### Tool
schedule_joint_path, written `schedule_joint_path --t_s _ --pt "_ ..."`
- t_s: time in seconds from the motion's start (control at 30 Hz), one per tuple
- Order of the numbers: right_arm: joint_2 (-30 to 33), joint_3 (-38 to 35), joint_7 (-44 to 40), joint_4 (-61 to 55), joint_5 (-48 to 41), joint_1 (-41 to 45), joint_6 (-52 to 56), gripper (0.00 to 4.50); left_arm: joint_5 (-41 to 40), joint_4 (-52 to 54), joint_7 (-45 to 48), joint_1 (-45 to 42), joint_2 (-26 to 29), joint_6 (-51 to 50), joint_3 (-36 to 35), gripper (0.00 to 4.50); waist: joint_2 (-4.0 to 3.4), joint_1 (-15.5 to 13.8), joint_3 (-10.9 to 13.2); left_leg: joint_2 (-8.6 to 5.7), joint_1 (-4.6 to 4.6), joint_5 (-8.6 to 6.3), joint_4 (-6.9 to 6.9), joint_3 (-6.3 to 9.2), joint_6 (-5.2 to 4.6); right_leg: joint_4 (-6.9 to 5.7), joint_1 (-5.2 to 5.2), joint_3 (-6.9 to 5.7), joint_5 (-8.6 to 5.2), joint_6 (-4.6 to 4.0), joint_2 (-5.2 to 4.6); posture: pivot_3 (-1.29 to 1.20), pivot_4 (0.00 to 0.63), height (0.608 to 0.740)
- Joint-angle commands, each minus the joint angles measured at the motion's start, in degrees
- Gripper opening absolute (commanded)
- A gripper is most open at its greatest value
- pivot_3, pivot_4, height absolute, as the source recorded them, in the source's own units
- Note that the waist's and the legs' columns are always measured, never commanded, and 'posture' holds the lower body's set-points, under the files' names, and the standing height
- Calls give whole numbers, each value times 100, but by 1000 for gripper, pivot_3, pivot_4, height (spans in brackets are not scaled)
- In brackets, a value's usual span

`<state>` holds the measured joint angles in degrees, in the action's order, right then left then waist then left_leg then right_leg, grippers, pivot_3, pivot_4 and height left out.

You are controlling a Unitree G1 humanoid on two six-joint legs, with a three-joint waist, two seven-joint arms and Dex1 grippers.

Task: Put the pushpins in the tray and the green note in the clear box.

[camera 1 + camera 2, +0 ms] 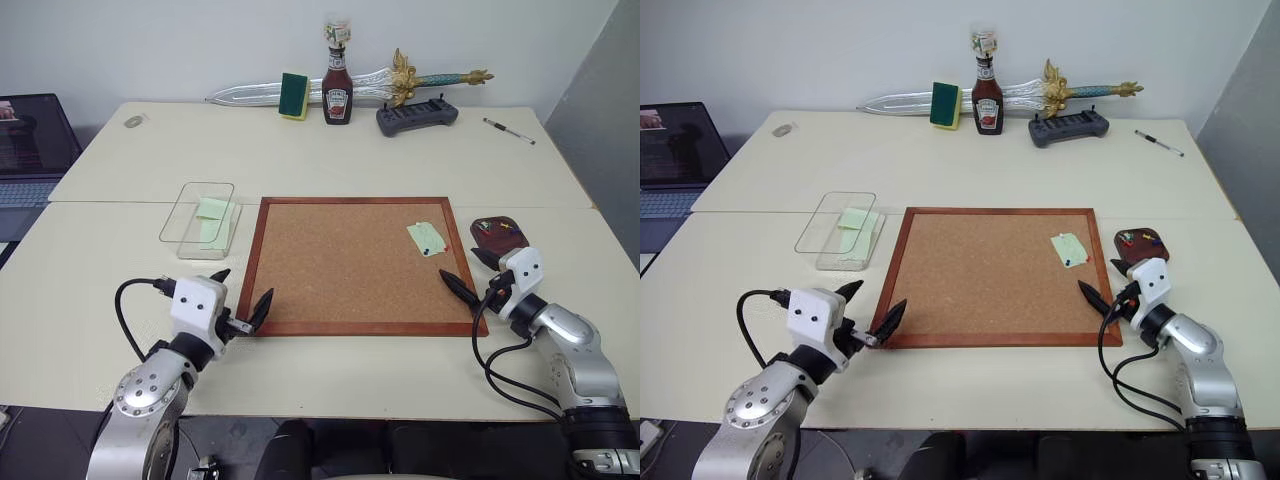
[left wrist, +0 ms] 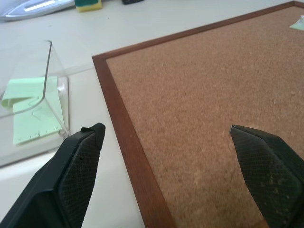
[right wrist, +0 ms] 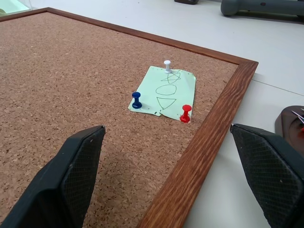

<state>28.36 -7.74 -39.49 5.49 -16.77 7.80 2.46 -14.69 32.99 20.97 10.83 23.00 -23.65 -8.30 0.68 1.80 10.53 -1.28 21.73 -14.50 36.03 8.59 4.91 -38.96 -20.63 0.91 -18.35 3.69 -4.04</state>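
Pinning a pale green paper note [image 3: 165, 91] to the wood-framed cork board [image 1: 350, 265], near its right edge, are three pushpins [image 3: 185, 113]: white, blue and red. You have those left to pull. Just right of the board, the small maroon tray [image 1: 500, 233] already holds several pins. Left of the board, the clear plastic box [image 1: 200, 218] holds green slips. Your left gripper [image 1: 242, 304] and right gripper [image 1: 472, 272] hover at the board's near corners, fingers spread apart, empty.

Cork board [image 1: 350, 265] at table [image 1: 300, 150] centre; along the far edge, toy sword [image 1: 260, 92], sponge [image 1: 294, 95], ketchup bottle [image 1: 337, 88], grey holder [image 1: 417, 116], pen [image 1: 509, 131]; laptop [image 1: 30, 150] at left.
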Motion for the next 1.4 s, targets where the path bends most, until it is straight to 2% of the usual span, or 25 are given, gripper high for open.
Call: schedule_joint_path --t_s 0.03,0.4,0.63,0.8,0.83,0.87,1.3,1.37,1.4 --pt "12 -84 7 -88 6 57 -137 4500 -77 109 95 -66 4 170 -32 4444 0 0 0 0 0 0 0 0 0 0 0 0 0 0 0 0 150 740" --pt "1 -14 71 -385 20 34 41 4500 15 11 22 -358 169 -253 -48 4444 0 -1 0 0 1 0 0 0 0 0 0 0 0 0 0 0 150 740" --pt "31 -15 78 -533 -8 72 176 4500 -359 -27 330 -758 204 -286 -42 4444 0 0 0 0 0 0 1 0 0 0 0 0 0 0 0 0 150 740" --pt "83 5 25 -755 38 -15 147 4500 -503 -197 795 -1107 254 -190 320 4444 0 -4 0 -1 1 1 2 0 1 0 0 -1 0 1 0 0 150 740" --pt "82 5 27 -831 28 -51 166 4500 -504 -266 832 -1198 237 -191 383 4101 0 -4 0 -1 1 1 2 0 1 0 0 0 0 1 0 0 150 740" --pt "70 2 45 -918 5 -81 216 4500 -495 -353 853 -1301 217 -203 441 4034 0 -6 0 -1 1 1 2 0 1 0 0 -1 0 1 0 0 150 740" --pt "41 -27 233 -1562 -81 -248 680 4500 -96 -1617 1387 -2543 125 49 1418 1712 0 -2 0 -2 3 1 1 -1 1 1 -2 -1 0 1 0 0 150 740" --pt "41 6 262 -1615 -78 -251 771 4500 -3 -1877 1419 -2670 62 148 1540 1497 0 -2 0 -3 3 1 1 -1 1 2 -2 -1 0 1 0 0 150 740" --pt "37 14 268 -1633 -85 -251 800 4500 69 -2028 1434 -2724 33 230 1606 1223 0 1 0 -3 3 1 1 -1 1 2 -2 -1 0 1 0 0 150 740"
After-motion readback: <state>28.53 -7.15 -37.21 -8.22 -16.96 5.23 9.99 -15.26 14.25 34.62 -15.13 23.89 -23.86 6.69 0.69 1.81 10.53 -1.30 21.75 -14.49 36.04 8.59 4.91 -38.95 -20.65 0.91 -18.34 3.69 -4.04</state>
